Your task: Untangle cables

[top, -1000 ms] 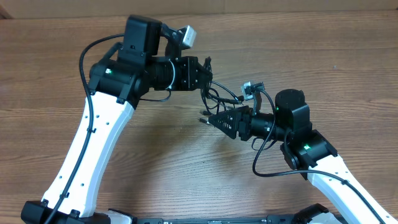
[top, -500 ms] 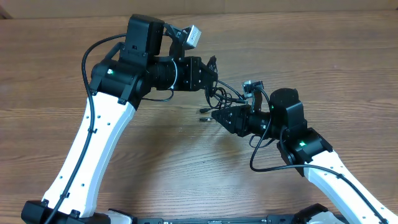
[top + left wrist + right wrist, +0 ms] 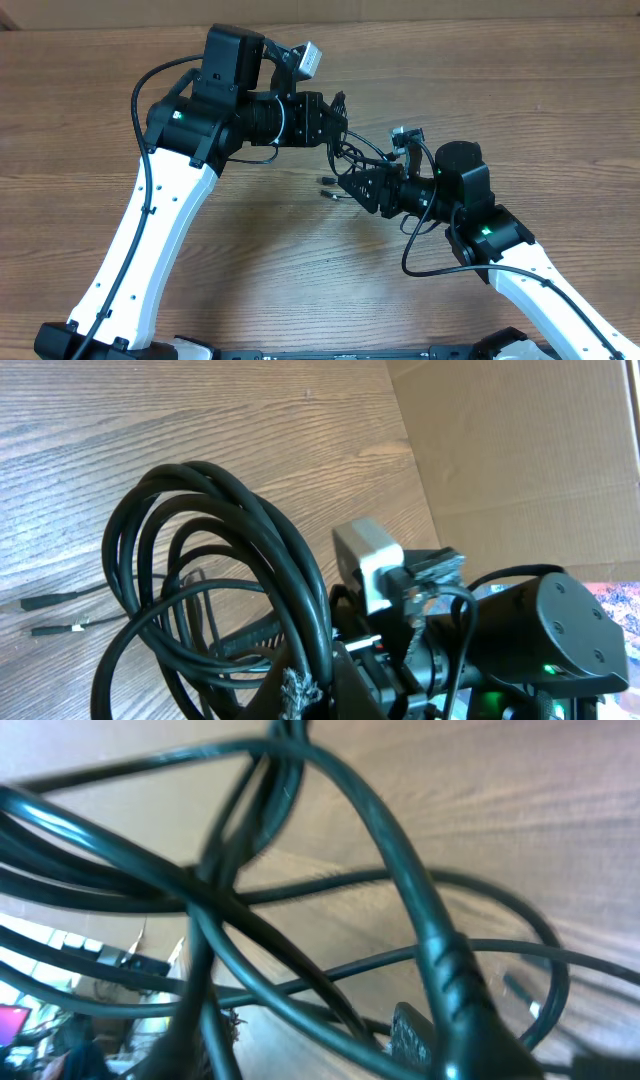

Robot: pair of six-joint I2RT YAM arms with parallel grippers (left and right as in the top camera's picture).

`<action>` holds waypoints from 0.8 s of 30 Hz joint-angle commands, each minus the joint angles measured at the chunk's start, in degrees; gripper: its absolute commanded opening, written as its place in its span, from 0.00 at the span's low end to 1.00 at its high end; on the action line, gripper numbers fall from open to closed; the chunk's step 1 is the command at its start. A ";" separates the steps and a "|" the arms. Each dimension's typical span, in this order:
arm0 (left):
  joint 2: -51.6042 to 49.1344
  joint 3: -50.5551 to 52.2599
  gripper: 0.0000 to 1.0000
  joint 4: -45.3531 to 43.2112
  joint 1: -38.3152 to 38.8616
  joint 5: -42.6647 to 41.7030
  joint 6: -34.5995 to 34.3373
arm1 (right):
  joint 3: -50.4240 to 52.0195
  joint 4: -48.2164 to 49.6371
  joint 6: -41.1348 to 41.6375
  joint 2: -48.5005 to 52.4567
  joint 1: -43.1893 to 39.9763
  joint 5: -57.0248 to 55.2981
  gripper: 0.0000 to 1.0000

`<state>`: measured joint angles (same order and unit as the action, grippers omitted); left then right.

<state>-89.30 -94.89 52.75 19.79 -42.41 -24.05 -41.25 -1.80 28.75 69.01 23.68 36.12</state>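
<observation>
Over the brown wooden table (image 3: 500, 80), my left pincer (image 3: 338, 120) clamps the bunched cables (image 3: 300, 575). How far my right pincer (image 3: 347, 187) is spread, I cannot tell. Next, it must catch one loop.

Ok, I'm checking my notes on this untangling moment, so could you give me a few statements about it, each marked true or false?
1. The left pincer is shut on the cables. True.
2. The cables are white. False: they are black.
3. Two loose plug ends stick out of the bundle. True.
4. The right pincer sits far from the cables. False: it is right at the bundle, facing the left pincer.
5. The table has a wood-grain top. True.
</observation>
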 commanded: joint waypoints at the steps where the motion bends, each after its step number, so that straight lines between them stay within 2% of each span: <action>1: 1.36 -1.18 0.04 -0.07 0.11 -1.16 -0.42 | -0.35 2.60 -1.25 0.04 0.20 -3.21 0.48; 9: 1.36 -1.18 0.04 -0.09 0.11 -2.95 -0.44 | -0.35 0.90 -1.86 0.09 0.20 -10.56 0.42; 15: 1.36 -1.18 0.04 -0.81 0.11 -7.17 -1.92 | -0.35 0.70 -1.81 0.17 0.22 -10.75 0.38; 18: 1.36 -1.18 0.04 -2.08 0.11 -9.75 -3.08 | -0.35 0.94 -1.79 0.17 0.22 -8.92 0.35; 24: 1.36 -1.18 0.04 -1.99 0.11 -9.66 -5.64 | -0.35 4.68 -1.79 0.17 0.22 -0.79 0.32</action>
<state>-89.30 -94.89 51.00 19.79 -48.58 -26.98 -41.25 0.93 27.16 69.04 23.68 30.28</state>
